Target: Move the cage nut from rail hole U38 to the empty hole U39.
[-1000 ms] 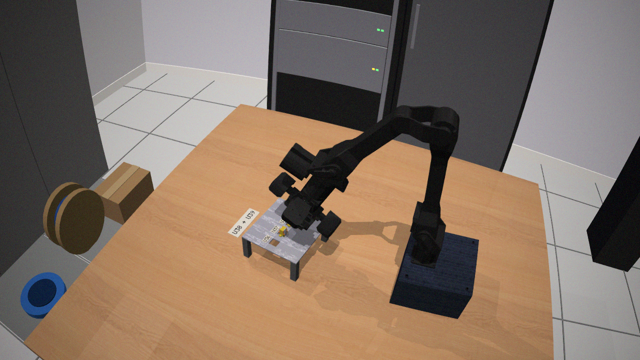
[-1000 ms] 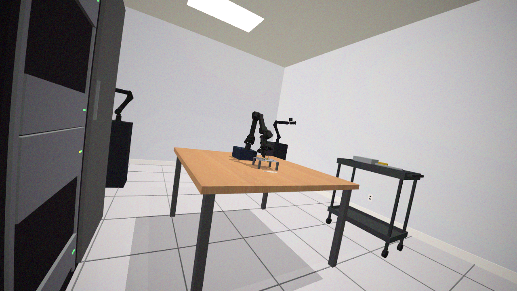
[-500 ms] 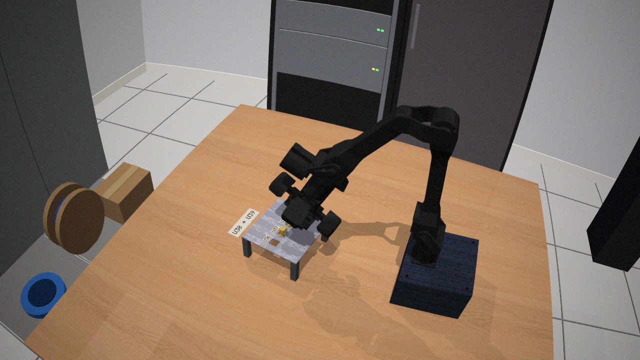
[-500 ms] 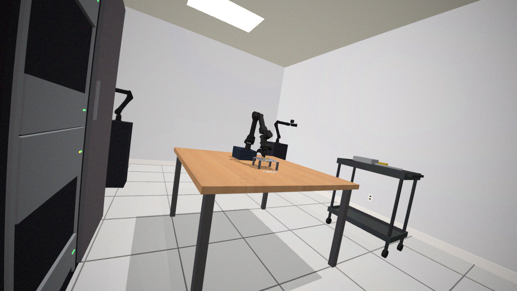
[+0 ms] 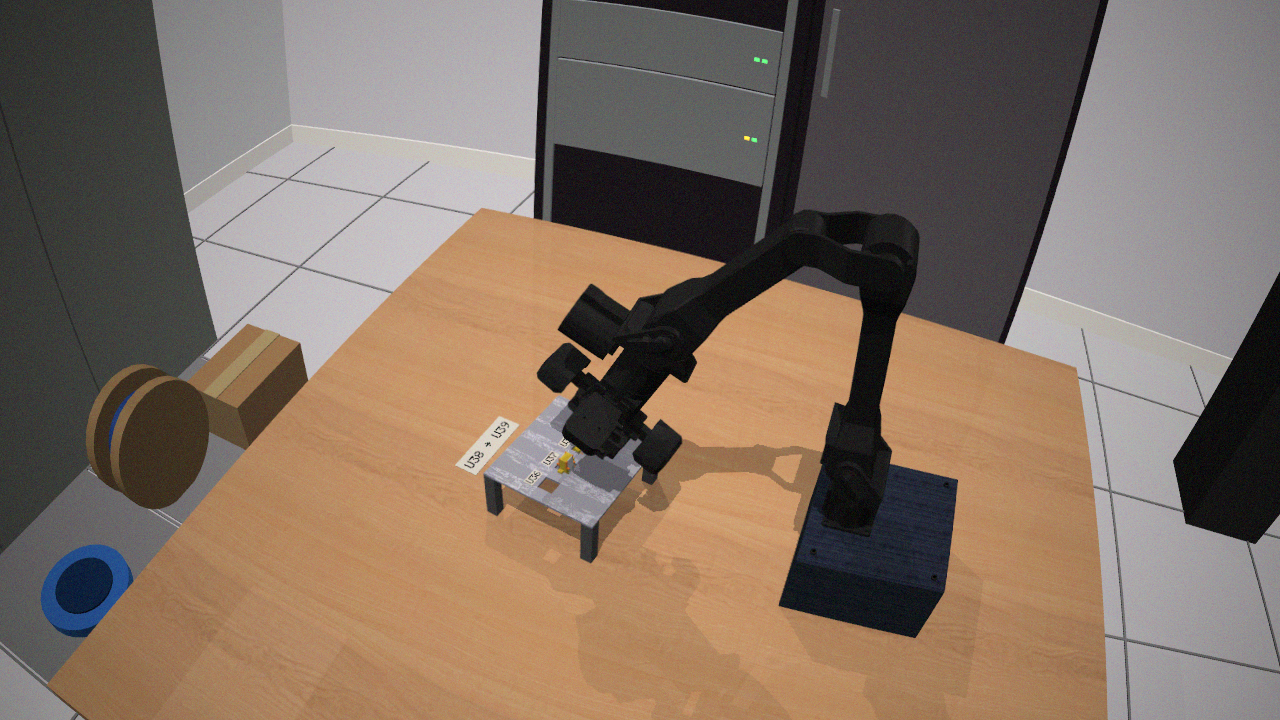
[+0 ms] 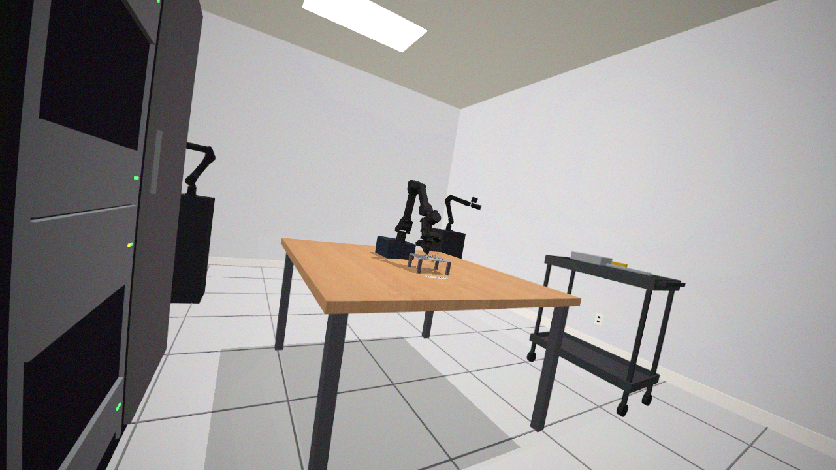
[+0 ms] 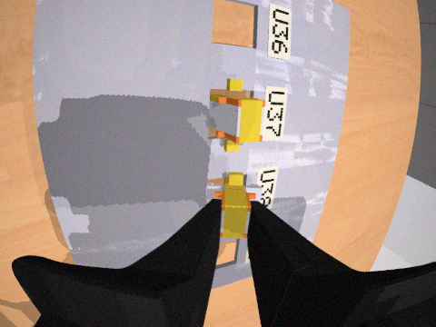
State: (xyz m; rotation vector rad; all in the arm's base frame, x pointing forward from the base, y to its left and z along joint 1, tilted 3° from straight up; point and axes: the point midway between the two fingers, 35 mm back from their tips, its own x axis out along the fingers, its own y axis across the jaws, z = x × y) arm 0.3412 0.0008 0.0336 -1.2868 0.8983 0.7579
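Top view: dark arm [image 5: 747, 277] [image 6: 410, 201] on a blue base block [image 5: 926, 519] [image 6: 384, 246] toward the table's [image 5: 358, 555] [image 6: 379, 286] [image 7: 381, 113] right edge, reaching over a low rail plate [image 5: 586, 512] [image 7: 136, 59]. The plate stands on short legs, between the block and the table's left edge. A card reading U38 and U39 [image 5: 487, 445] [image 6: 436, 277] lies between plate and left edge. Wrist view: jaws narrow, shut on the yellow cage nut [image 7: 235, 220], one black fingertip to each side. This nut is at the U38 position, beside the partly covered U38 label [image 7: 267, 186]; whether it is clipped or lifted, cannot tell. Beyond it, on the side away from U37, part of an open hole [image 7: 228, 252] shows between the fingers. The other nut [image 5: 564, 462] [image 7: 251, 120] sits in the hole at U37, apart from the jaws. U36 hole [image 5: 548, 486] [image 7: 233, 23] is open (wood grain visible through it). Exterior view: block near the table's far edge; nuts too small to judge. Spring wings under the plate hidden.
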